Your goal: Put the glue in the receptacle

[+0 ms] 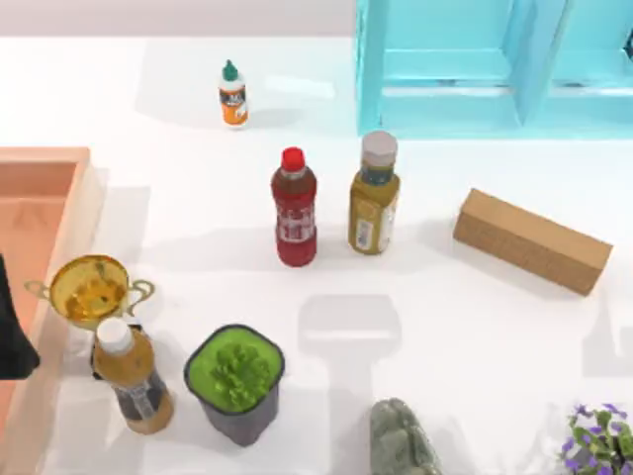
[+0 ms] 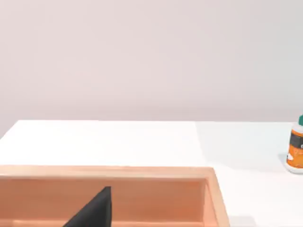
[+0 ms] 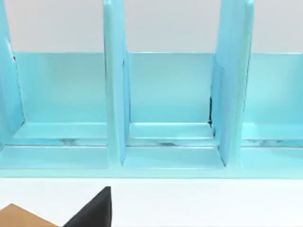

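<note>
Altogether, one small white glue bottle with a green pointed cap and orange label (image 1: 233,95) is counted, standing upright at the far side of the white table (image 1: 445,327), left of the teal shelf unit (image 1: 495,64). One salmon-orange rectangular receptacle with light wooden walls (image 1: 74,198) is seen at the table's left edge. Three drink bottles are counted: one red red-capped bottle (image 1: 295,208) and two amber white-capped bottles (image 1: 374,193) (image 1: 131,376). One gold trophy cup (image 1: 91,289), one potted green plant (image 1: 235,381) and one brown cardboard block (image 1: 532,240) are also seen. The left gripper (image 2: 92,210) is placed over the receptacle, well apart from the glue; whether its grip is wide or narrow cannot be told. The right gripper (image 3: 92,210) is faced toward the shelf unit, likewise unreadable.
</note>
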Controlling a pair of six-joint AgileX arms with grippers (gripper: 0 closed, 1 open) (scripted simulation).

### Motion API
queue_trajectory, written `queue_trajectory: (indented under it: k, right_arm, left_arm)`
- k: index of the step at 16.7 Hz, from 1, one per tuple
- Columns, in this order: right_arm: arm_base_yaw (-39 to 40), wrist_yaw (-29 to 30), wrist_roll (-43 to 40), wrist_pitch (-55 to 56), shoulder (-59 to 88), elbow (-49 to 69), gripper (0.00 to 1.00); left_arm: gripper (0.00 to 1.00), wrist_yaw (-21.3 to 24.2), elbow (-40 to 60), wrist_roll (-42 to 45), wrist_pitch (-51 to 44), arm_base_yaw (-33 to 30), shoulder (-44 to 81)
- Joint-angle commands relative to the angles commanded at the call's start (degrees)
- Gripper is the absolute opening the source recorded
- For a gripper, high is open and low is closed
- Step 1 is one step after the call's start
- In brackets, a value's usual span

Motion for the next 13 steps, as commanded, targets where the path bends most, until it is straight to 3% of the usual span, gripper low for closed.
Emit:
queue_trajectory:
  k: [7,13]
  right_arm:
    - [0.00,0.00,0.00,0.00,0.00,0.00,1.00]
    - [0.00,0.00,0.00,0.00,0.00,0.00,1.00]
  left_arm:
    - [1.00,-2.01,6.07,-0.97,3.78,-2.49,8.96]
    - [1.00,-7.43,22.20,-3.58,13.95,-9.08,39.30]
